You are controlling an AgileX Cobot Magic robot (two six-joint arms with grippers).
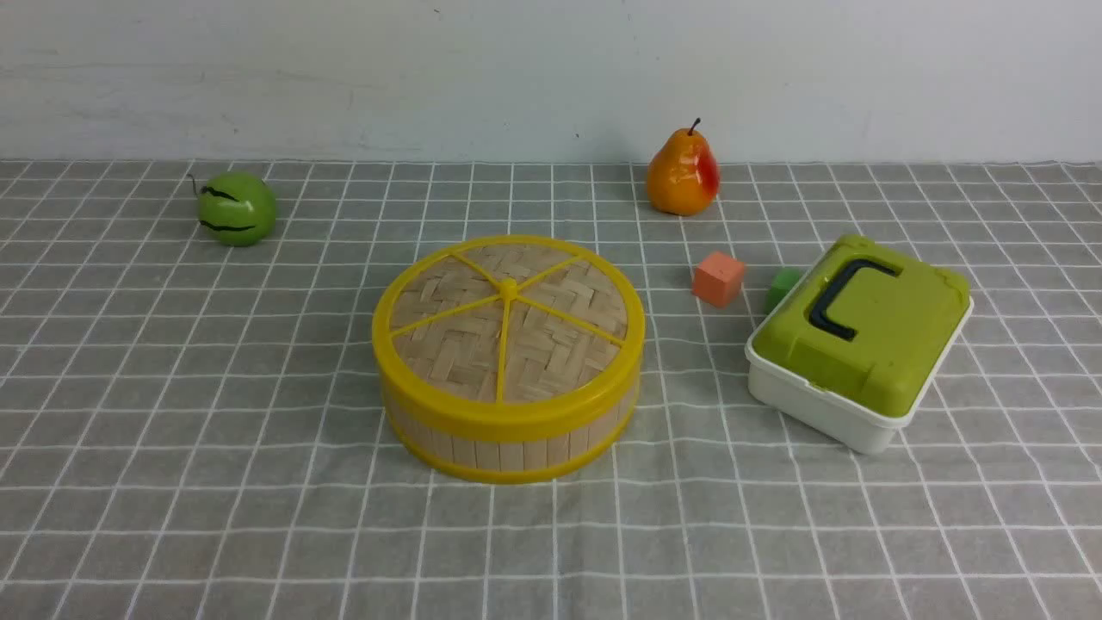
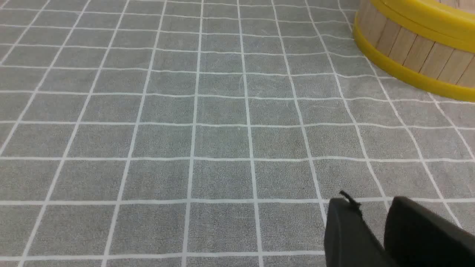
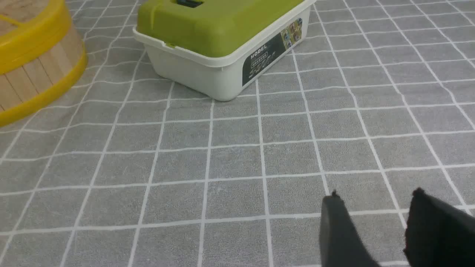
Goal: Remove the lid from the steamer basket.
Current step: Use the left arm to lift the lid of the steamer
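The steamer basket (image 1: 516, 448) stands in the middle of the checked cloth, with slatted wooden wall and yellow rims. The lid (image 1: 508, 323) sits closed on top, woven bamboo with yellow spokes and a central knob. Neither arm shows in the front view. My left gripper (image 2: 373, 204) hangs over bare cloth, its fingers a little apart and empty; the basket (image 2: 415, 55) is well away from it. My right gripper (image 3: 374, 196) is open and empty over bare cloth, with the basket (image 3: 33, 78) far off to one side.
A white box with a green lid and black handle (image 1: 861, 331) lies right of the basket. An orange cube (image 1: 718, 279) and a green cube (image 1: 782, 287) sit behind it. A pear (image 1: 683, 175) stands at the back, a green fruit (image 1: 236, 207) at back left.
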